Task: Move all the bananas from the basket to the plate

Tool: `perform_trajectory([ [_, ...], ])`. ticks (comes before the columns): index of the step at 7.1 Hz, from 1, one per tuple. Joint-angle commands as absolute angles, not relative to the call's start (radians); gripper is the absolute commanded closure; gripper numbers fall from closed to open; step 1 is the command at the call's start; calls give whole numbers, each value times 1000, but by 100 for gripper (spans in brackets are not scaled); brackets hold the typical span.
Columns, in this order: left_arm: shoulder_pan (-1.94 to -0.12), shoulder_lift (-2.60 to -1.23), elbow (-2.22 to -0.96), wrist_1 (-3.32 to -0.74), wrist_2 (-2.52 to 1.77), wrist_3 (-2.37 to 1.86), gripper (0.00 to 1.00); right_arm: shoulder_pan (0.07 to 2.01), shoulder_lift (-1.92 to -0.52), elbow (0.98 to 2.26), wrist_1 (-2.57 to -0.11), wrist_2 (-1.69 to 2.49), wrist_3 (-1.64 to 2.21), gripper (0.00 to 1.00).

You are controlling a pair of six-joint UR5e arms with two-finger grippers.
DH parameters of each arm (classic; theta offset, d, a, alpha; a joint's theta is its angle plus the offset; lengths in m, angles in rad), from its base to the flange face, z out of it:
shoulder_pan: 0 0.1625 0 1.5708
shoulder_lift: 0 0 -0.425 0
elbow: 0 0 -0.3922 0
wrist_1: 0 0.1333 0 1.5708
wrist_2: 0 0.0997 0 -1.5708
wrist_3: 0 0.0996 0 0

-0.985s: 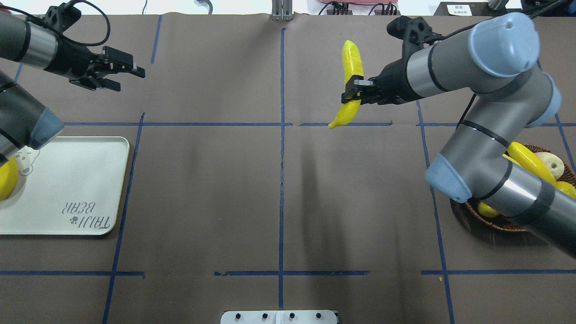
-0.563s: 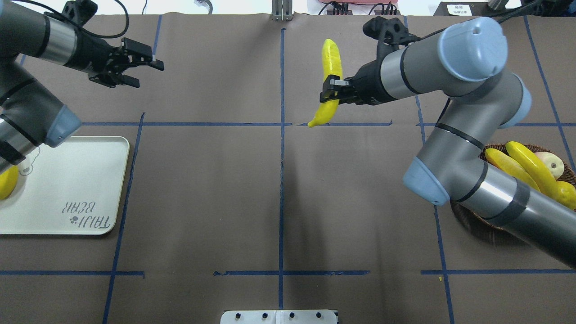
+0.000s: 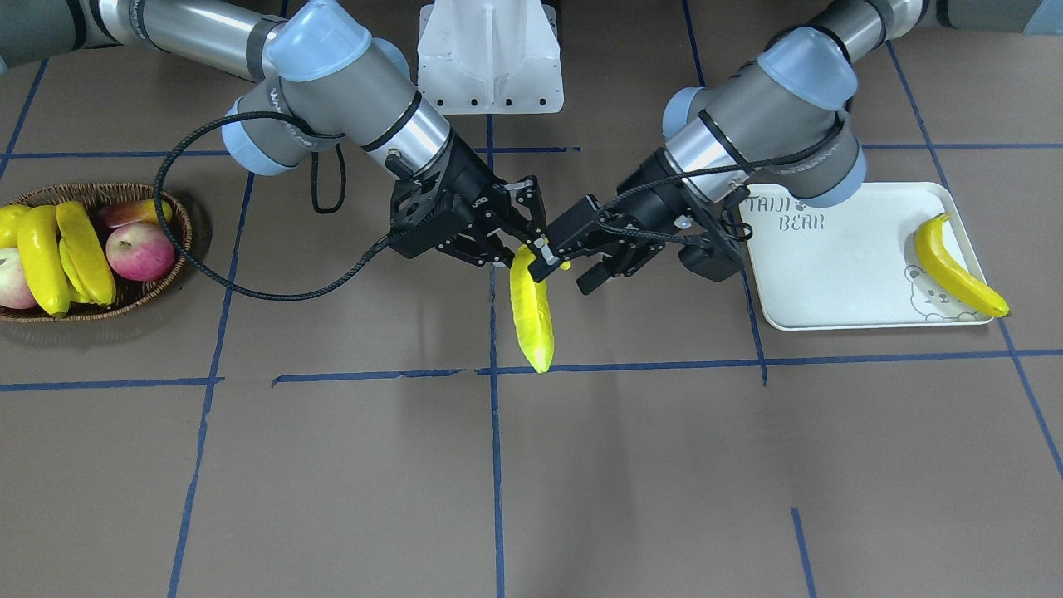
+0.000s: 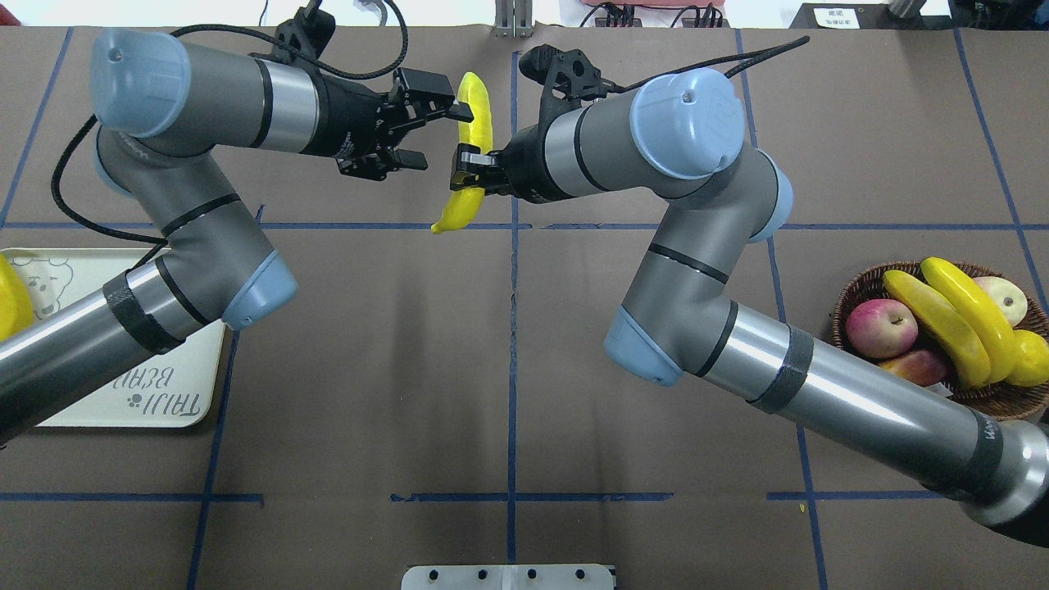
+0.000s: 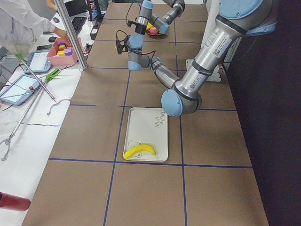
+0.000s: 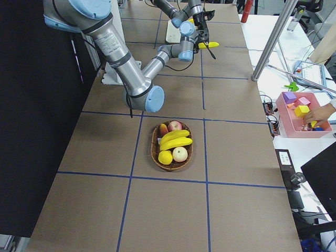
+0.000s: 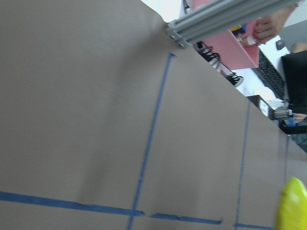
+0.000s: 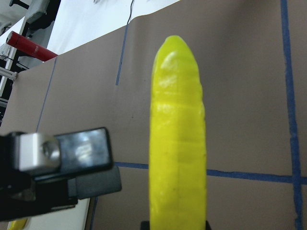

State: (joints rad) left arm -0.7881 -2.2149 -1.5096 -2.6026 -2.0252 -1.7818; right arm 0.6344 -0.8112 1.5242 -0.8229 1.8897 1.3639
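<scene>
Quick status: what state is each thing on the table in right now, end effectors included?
Right end effector: shut on the held banana, aloft.
Left end effector: open, beside that banana.
Plate: holds one banana.
Basket: holds two bananas, plus other fruit.

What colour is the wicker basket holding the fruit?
Dark brown; the basket shows best in the exterior front-facing view.

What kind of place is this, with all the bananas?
Probably a robot testing lab: a left arm and a right arm, holding a banana, work over a table gridded with blue tape, beside a bench with a tablet.
</scene>
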Motion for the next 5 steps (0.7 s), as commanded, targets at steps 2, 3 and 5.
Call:
perform_trajectory([
  [2, -776, -2230, -1497, -2602, -2022, -1821, 15, 615, -808, 1532, -815, 1878, 1365, 97],
  [3, -776, -2230, -1497, -2600, -2020, -1821, 32, 614, -811, 1540, -815, 1878, 1365, 97],
  [5, -776, -2229, -1496, -2597, -2019, -1821, 41, 614, -815, 1551, -816, 1878, 1365, 97],
])
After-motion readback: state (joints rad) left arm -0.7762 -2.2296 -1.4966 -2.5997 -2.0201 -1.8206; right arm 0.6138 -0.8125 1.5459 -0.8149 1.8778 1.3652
